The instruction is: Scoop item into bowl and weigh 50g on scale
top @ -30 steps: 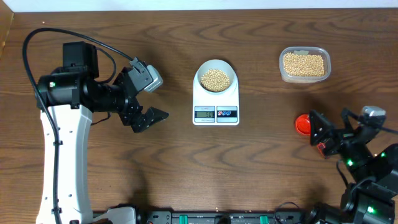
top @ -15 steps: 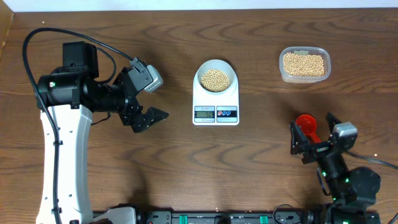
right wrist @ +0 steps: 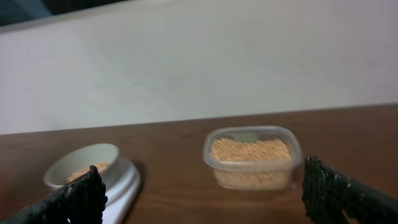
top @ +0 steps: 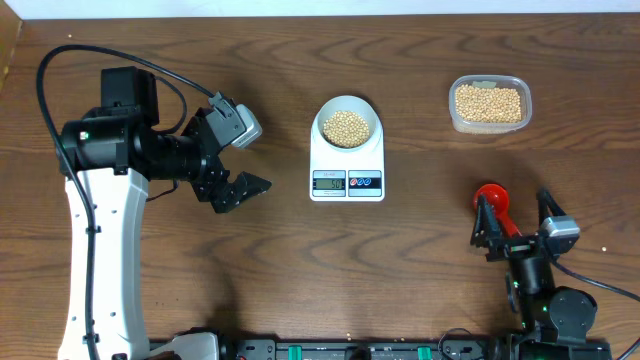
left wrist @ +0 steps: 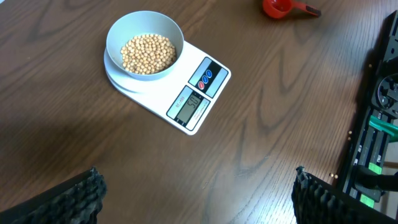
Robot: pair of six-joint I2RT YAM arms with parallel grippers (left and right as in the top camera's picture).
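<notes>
Toward the far edge of the counter [top: 420,290], mid-width, the scale [top: 347,172] lies with its long axis running far to near and its display facing the near edge. The bowl [top: 347,108] of beans [top: 347,128] sits on its far half. A clear tub [top: 489,122] stands by the far right corner. A red scoop [top: 489,198] lies beside the right fingers [top: 517,228]. These and the left fingers [top: 238,190] are spread apart, empty.

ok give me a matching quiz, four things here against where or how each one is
1 bowl
2 tub
3 scoop
4 left tool

a open, holding nothing
b on the scale
c red, lying on the table
d clear, full of beans

Pairs: 1-b, 2-d, 3-c, 4-a
</notes>
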